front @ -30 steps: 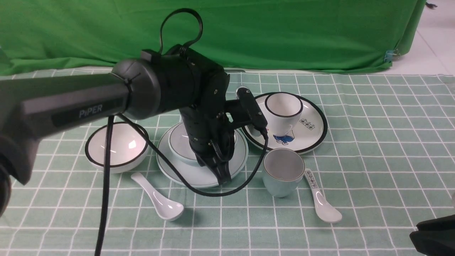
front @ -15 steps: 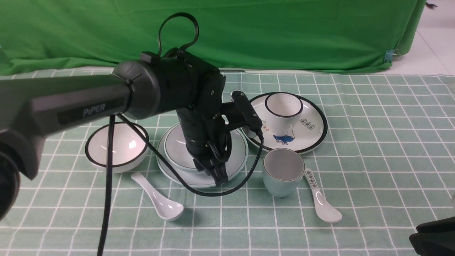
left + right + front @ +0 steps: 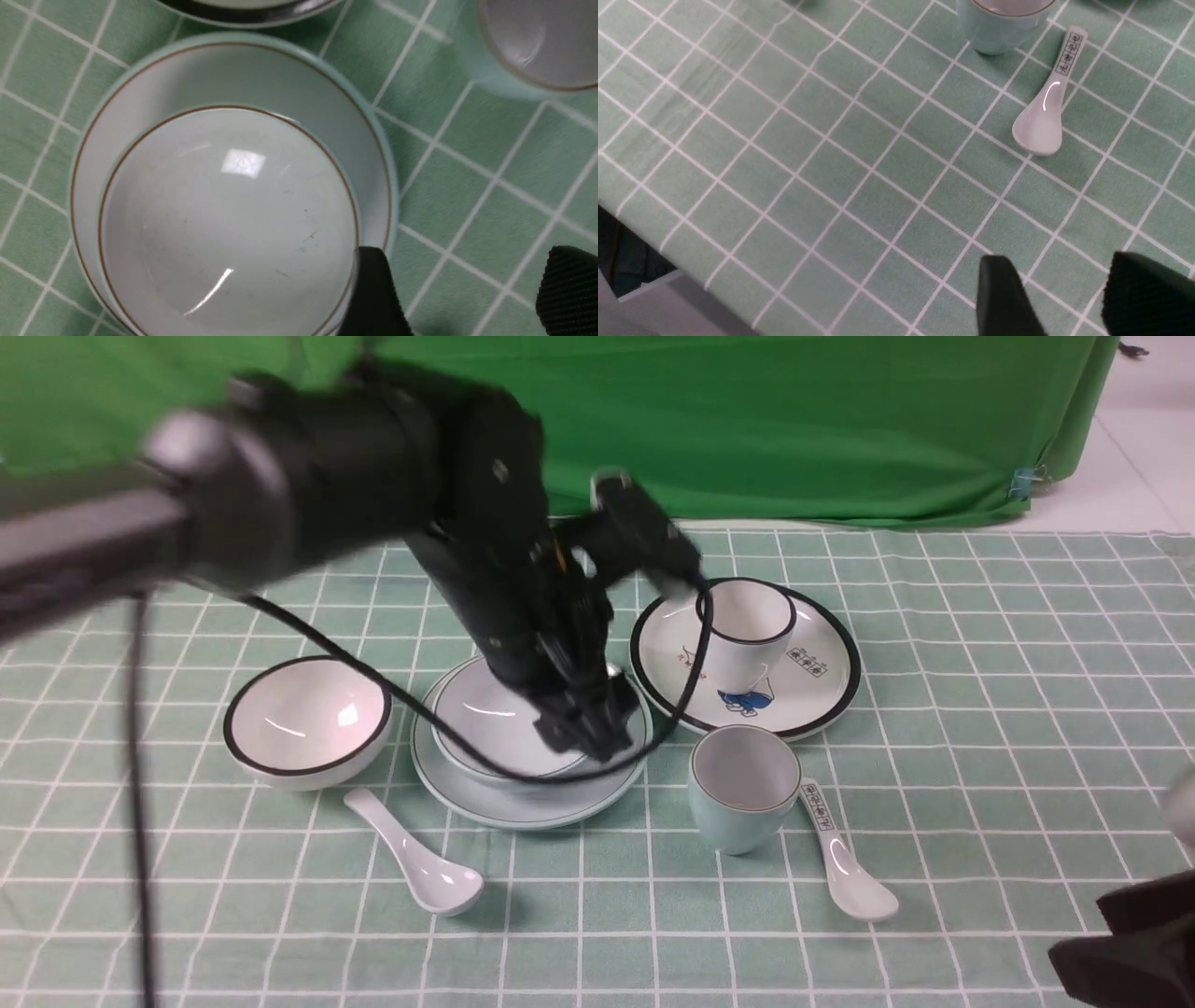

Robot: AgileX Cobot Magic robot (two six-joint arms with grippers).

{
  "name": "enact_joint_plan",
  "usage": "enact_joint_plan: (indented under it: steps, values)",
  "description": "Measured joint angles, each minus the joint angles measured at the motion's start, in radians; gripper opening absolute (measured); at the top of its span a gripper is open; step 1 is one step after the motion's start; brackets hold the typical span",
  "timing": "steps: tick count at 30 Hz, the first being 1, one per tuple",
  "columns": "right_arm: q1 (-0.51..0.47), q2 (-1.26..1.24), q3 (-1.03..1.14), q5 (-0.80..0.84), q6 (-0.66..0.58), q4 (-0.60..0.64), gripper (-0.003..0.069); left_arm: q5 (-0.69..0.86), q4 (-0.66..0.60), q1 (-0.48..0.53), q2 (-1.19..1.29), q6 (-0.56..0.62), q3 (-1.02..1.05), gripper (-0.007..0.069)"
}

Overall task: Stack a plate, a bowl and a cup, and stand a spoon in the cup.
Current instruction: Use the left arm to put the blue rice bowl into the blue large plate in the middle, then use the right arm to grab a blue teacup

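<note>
Pale blue glaze marks the task's crockery on the green checked tablecloth [image 3: 934, 616]. The bowl [image 3: 485, 719] sits inside the plate [image 3: 523, 807] near the middle of the front view. Taking the plate as the dial's centre, the cup [image 3: 744, 789] stands upright and empty at about 3 o'clock, apart from the plate. The plain white spoon [image 3: 415, 863] lies on the cloth between 7 and 8 o'clock, bowl end nearest the camera. A black-rimmed white bowl [image 3: 306, 719] sits at 9 o'clock. A black-rimmed plate with drawings [image 3: 822, 663] lies at 2 o'clock and carries a white cup [image 3: 747, 625]. A spoon with printed characters [image 3: 845, 859] lies at 4 o'clock from the blue cup, its handle end just beside the cup. The left arm is smeared by blur in the front view and covers the far right part of the bowl and plate, so the left gripper [image 3: 583, 728] is hard to read there. Its wrist view shows the fingers spread wide with only cloth between them; one black finger [image 3: 371, 294] overlaps the bowl's rim, and whether it touches cannot be told. The right gripper [image 3: 1059, 266] is cut off at the front view's 5 o'clock corner. Its wrist view shows the fingers parted over bare cloth, pinching nothing, well apart from the printed spoon.
</note>
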Motion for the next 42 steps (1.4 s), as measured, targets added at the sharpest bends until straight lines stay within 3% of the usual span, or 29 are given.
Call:
enact_joint_plan:
  steps: [3,6,11,18,24,33,42]
  values:
    - [0.0,0.084,-0.063,0.027,-0.012,0.0,0.0344,0.001,-0.01,0.0,-0.119,-0.056,0.015,0.0365]
    - [0.0,0.269,-0.182,0.044,-0.052,0.003,0.0344,-0.029,-0.027,0.0,-0.352,-0.115,0.122,0.0153]
    - [0.0,0.454,-0.318,0.072,-0.128,0.052,0.0347,-0.132,-0.048,0.0,-0.62,-0.149,0.349,0.0018]
    - [0.001,0.735,-0.556,0.121,-0.196,0.128,0.0355,-0.408,-0.086,0.0,-1.052,-0.204,0.803,0.0005]
    - [0.001,0.932,-0.689,0.182,-0.214,0.13,0.0386,-0.538,-0.106,0.0,-1.262,-0.205,1.027,0.0007]
    - [0.001,1.146,-0.815,0.19,-0.214,0.084,0.0406,-0.574,-0.107,0.0,-1.322,-0.201,1.085,0.0008]
    - [-0.016,1.202,-0.823,0.171,-0.208,0.052,0.0398,-0.566,-0.107,0.0,-1.322,-0.185,1.085,0.0009]
